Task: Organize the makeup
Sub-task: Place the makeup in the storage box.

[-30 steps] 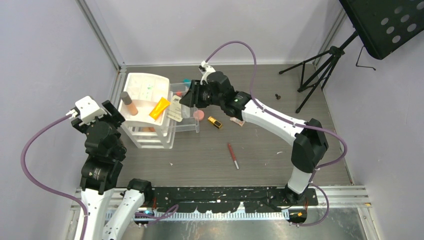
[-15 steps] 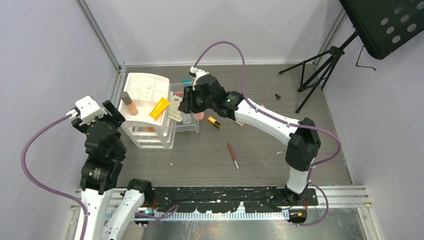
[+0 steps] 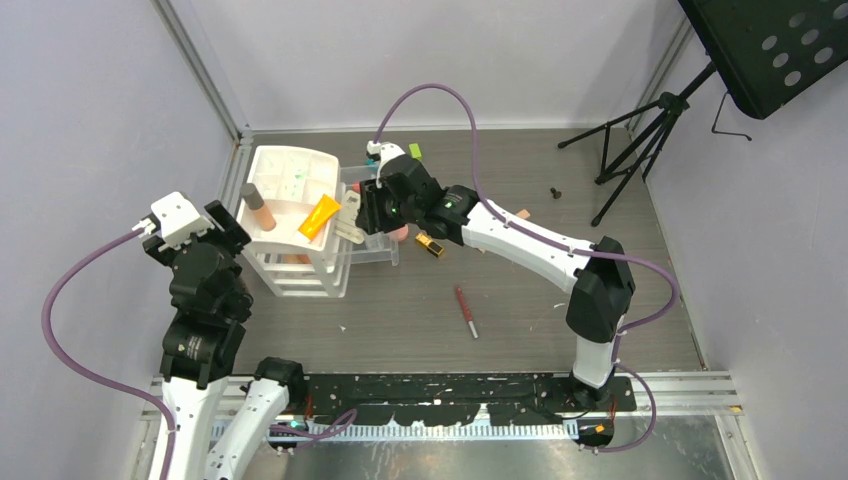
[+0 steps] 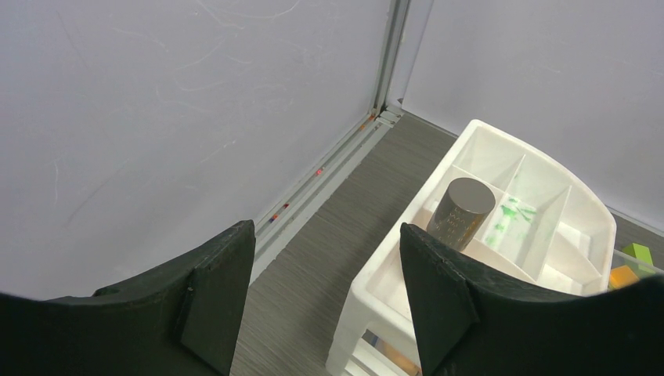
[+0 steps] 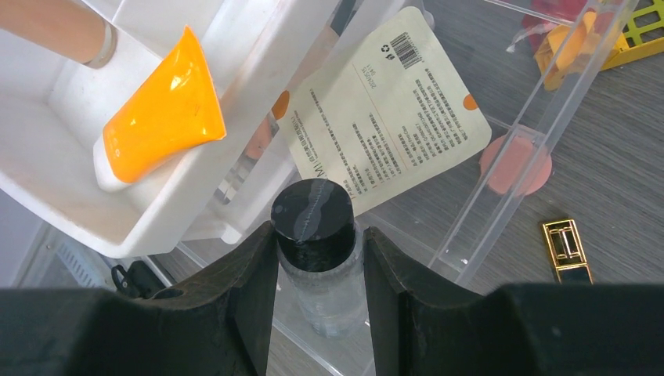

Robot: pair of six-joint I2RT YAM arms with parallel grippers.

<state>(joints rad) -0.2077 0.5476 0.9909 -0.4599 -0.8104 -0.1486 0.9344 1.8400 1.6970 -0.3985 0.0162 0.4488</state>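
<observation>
While the right claw (image 3: 368,214) grips a small clear bottle (image 5: 317,270) just below its black cap (image 5: 312,218), the jaws stand about half apart and both fingers (image 5: 250,266) press on the bottle's sides. The bottle's long axis runs along the claw's own reach, cap toward the wrist and base pointing down into a slot of the clear box (image 5: 568,94); whether the base touches the floor of that slot I cannot tell.

Just beyond the bottle a printed sachet (image 5: 387,117) leans in the same box. To the claw's left, the white tray (image 5: 94,211) holds the orange tube (image 5: 160,117) and a beige tube (image 5: 55,27). Past the box wall, a pink compact (image 5: 514,163) and the lipstick (image 5: 565,247) lie on the table, and the pencil (image 3: 466,311) lies nearer the bases.

Over by the left wall, the left claw (image 4: 325,290) hangs wide and empty, well apart from the bottle. The drop looks like the right arm's job: straight down, then let go.
</observation>
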